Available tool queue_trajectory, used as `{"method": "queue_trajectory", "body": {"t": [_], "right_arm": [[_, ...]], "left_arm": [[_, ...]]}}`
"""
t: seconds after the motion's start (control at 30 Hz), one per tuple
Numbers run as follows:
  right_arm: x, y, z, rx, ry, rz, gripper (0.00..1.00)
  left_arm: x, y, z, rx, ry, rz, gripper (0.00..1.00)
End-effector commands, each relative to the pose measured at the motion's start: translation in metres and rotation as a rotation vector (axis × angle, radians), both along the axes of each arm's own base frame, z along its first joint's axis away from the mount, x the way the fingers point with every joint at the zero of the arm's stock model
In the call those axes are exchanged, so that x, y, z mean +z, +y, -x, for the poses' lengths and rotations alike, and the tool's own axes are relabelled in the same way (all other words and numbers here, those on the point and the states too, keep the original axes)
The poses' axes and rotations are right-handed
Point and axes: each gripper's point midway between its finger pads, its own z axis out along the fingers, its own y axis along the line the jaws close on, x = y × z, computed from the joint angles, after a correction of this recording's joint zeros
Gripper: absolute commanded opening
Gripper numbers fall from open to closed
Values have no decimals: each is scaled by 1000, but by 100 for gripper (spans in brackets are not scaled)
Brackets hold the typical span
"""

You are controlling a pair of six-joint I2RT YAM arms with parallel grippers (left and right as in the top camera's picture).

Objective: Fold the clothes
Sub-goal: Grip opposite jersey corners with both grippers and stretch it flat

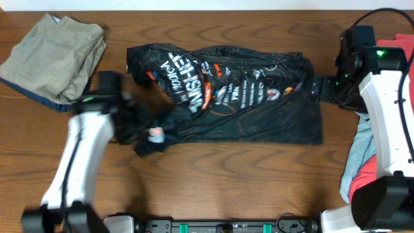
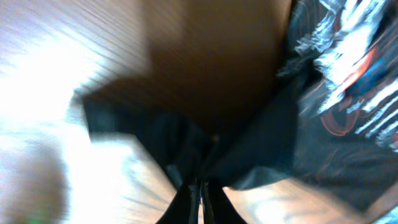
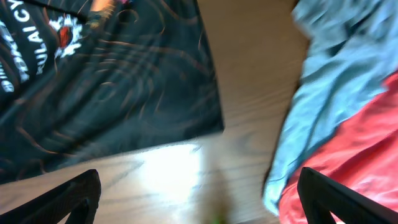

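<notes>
The black sports jersey with white lettering and orange contour lines lay spread mid-table in the overhead view, its lower-left corner bunched at the left gripper. The blurred left wrist view showed those jaws pinched on black cloth. The right wrist view showed the right gripper gaping, empty, beside the jersey's edge. A clean fold would likely need that corner carried across taut and level.

White arm links, black joints.

Overhead looks straight down on the black jersey; left wrist sits close over its left end, right wrist over its right.
</notes>
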Motion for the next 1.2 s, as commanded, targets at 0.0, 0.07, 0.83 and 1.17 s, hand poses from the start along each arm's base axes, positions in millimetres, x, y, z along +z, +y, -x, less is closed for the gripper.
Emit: {"method": "queue_trajectory", "body": {"t": [0.0, 0.07, 0.83, 1.17], "right_arm": [[-20, 17, 16, -6, 66, -105, 99], [-35, 28, 30, 1, 123, -170, 99], [-179, 58, 77, -34, 124, -315, 1], [-107, -61, 40, -264, 64, 83, 1]], "left_arm": [[15, 24, 7, 44, -44, -34, 6], [19, 27, 13, 57, -44, -35, 6], [12, 24, 45, 24, 90, -55, 6], [12, 23, 45, 24, 90, -55, 6]]}}
